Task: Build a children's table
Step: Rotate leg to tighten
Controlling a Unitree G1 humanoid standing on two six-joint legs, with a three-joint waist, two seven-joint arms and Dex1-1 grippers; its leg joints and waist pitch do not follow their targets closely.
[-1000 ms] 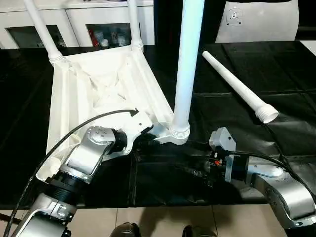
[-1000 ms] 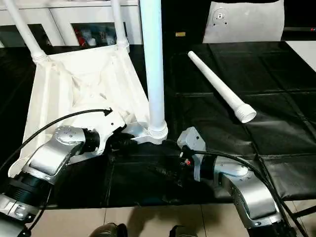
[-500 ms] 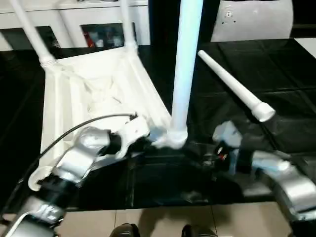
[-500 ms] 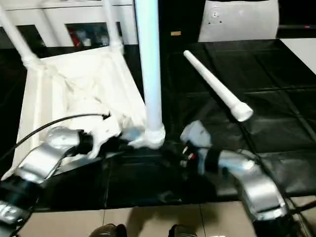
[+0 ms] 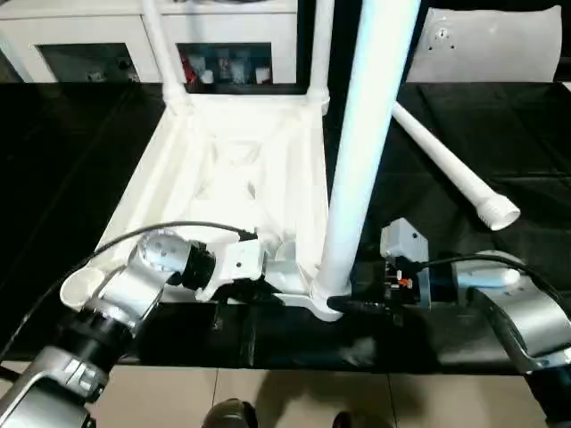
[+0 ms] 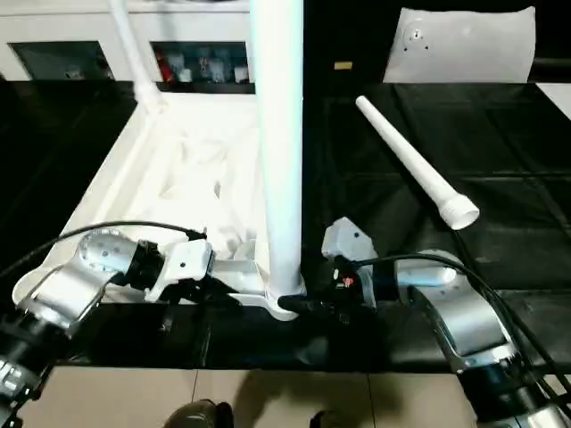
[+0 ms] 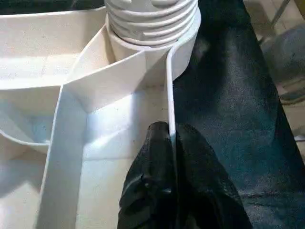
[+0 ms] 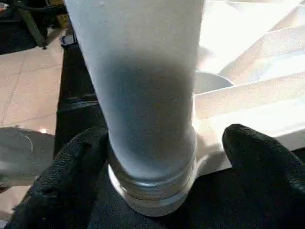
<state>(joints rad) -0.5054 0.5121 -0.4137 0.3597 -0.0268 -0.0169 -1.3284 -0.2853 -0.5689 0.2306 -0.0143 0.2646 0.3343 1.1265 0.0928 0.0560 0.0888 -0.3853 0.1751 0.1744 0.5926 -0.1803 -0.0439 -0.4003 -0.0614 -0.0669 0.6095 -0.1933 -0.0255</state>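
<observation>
Since a second ago our right gripper [image 8: 162, 157] has closed in, jaws wide around the near leg [image 5: 357, 178] at frame centre, while our left gripper [image 7: 171, 157] pinches the tabletop [image 5: 232, 160] rim; we should grip low and twist squarely.

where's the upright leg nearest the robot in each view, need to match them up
left eye view: nearest leg rises right of centre, from the tabletop's near corner.
right eye view: just left of centre.
left wrist view: its ribbed base at the top, beyond the left gripper pinching the rim.
right wrist view: central, between the right gripper's fingers.
Shared landmark: the leg's ribbed collar.
</observation>
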